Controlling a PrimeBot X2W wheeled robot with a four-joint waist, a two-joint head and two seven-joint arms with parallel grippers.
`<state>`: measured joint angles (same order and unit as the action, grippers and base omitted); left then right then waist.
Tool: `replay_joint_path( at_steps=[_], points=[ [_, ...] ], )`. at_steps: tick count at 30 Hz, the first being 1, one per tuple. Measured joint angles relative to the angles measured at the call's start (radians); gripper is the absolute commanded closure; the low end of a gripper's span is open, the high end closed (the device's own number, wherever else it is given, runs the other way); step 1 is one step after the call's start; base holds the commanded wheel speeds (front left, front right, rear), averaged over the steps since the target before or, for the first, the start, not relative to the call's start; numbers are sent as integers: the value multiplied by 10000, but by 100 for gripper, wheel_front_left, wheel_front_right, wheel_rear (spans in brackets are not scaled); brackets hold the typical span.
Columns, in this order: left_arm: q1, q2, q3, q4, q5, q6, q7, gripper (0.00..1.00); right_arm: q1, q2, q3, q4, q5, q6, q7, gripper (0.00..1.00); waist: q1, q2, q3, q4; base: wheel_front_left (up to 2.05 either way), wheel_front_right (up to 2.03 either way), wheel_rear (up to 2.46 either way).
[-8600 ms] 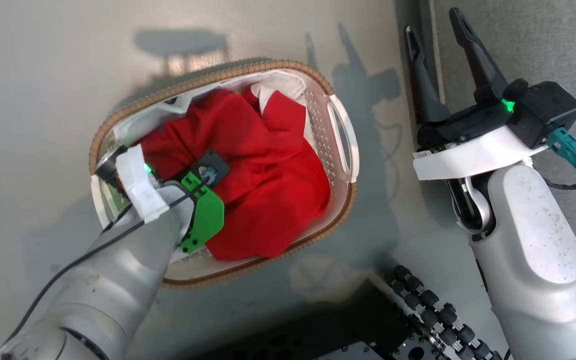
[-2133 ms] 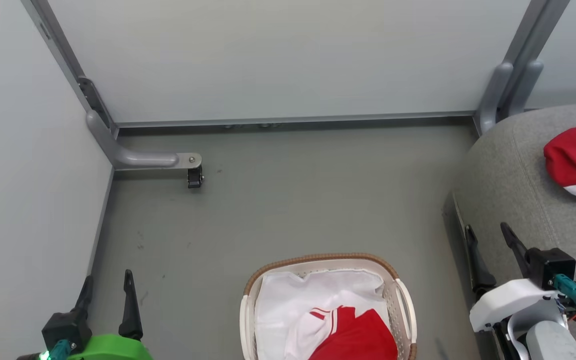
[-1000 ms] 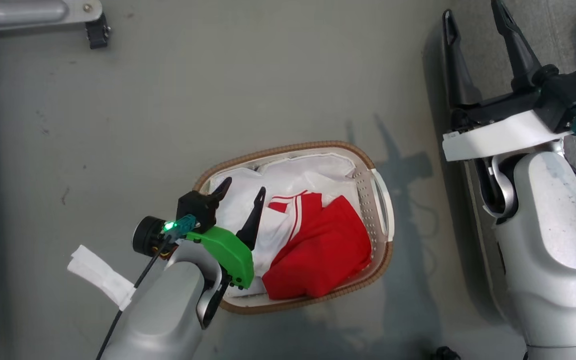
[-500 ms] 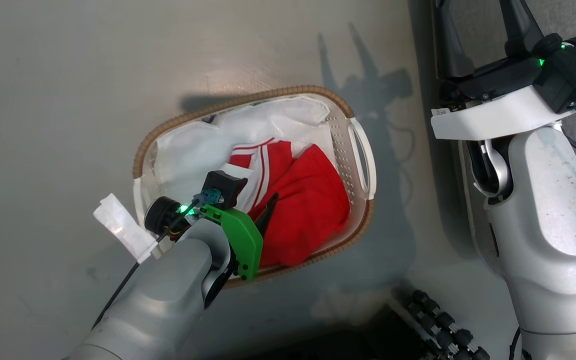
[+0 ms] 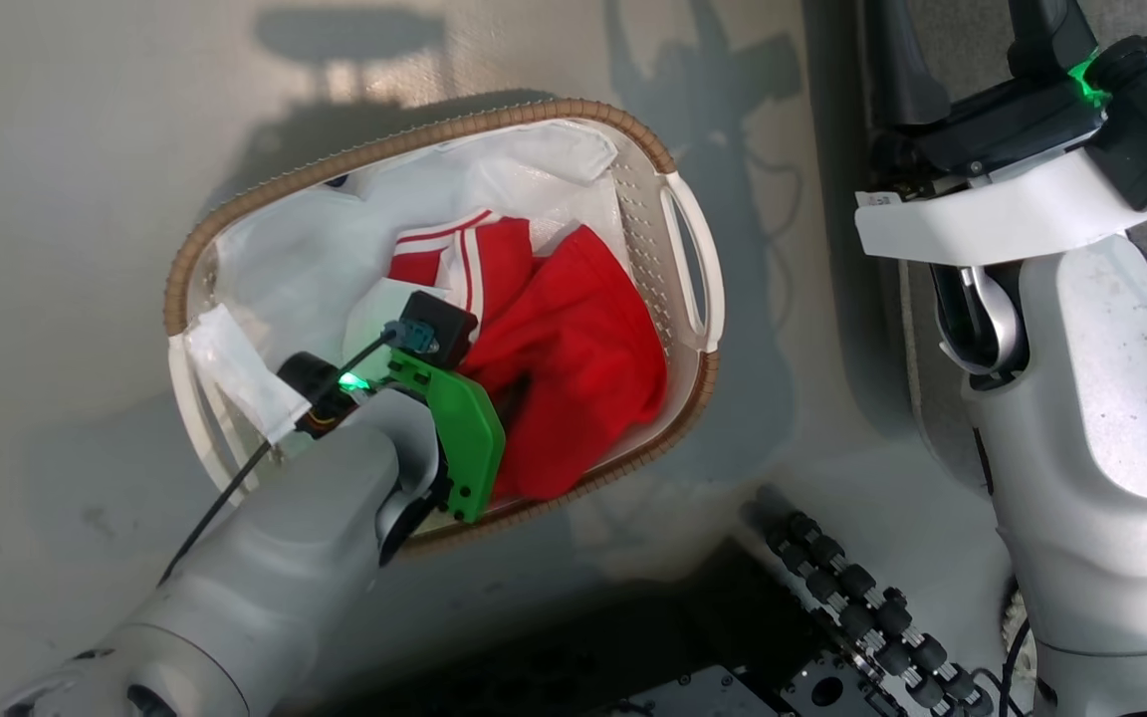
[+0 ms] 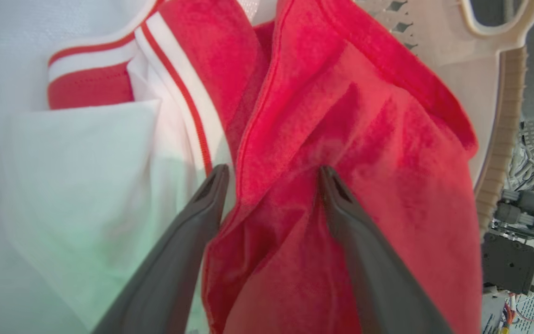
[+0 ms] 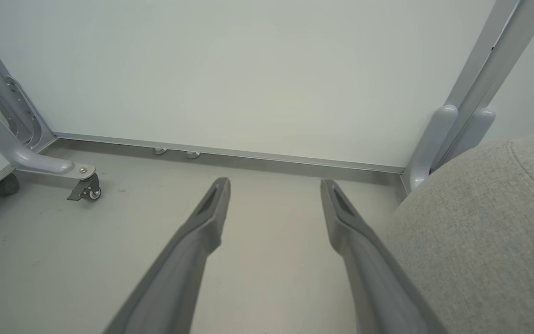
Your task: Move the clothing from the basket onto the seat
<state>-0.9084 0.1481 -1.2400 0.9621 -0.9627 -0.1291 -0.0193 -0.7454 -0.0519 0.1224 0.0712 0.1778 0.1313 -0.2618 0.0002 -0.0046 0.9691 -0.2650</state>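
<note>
while the left pincer reaches spread wide into the basket at centre frame, tips straddling a fold of red clothing lying inside, not clenched, right pincer released, beside the grey seat at frame's right

Two end effectors, one basket, one seat

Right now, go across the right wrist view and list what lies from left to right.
caster wheel → right gripper, jaws apart → seat
</note>
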Motion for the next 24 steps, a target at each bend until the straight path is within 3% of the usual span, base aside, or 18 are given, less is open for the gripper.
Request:
replay_joint_path(
  at_steps=[12, 14, 15, 24],
  points=[
    [-500, -240, -347, 593, 19, 0, 449, 1, -64, 8, 117, -336, 81, 0, 0, 0, -1, 0, 481, -298, 0, 0, 0],
    [-501, -249, -362, 579, 59, 0, 458, 96, -60, 8, 113, -339, 92, 0, 0, 0, 0, 0, 493, -292, 0, 0, 0],
    [-500, -247, -368, 568, 71, 0, 497, 100, -57, 10, 113, -337, 96, 0, 0, 0, -1, 0, 491, -291, 0, 0, 0],
    [-155, -56, -405, 288, 339, 0, -470, 100, -17, 17, -67, 150, 211, 0, 2, 0, -1, 0, 64, -411, 0, 0, 0]
  ],
)
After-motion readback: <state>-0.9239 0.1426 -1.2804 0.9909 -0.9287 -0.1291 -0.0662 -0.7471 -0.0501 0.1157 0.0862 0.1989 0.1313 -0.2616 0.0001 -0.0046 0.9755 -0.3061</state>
